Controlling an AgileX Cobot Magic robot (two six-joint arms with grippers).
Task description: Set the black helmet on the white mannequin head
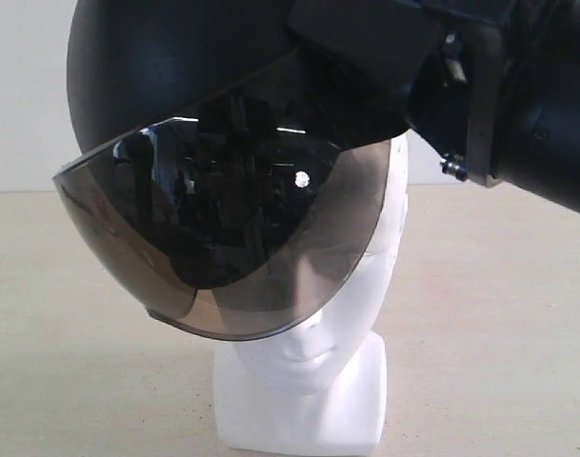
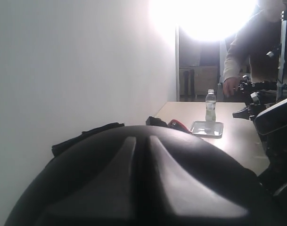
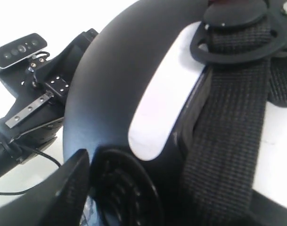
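Where right hand (image 1: 358, 59) meets black helmet (image 1: 156, 67), grip unclear

We set the exterior view low, about level with the head (image 1: 309, 381) on the bench (image 1: 499, 314), facing it from the front and so near that the helmet (image 1: 156, 67) fills the upper frame. Our left wrist view skims over the helmet's crown toward the bench's far end, where a bottle (image 2: 210, 106) stands. Our right wrist view sits hard against the helmet's side and strap (image 3: 228, 117). All three share the helmet.
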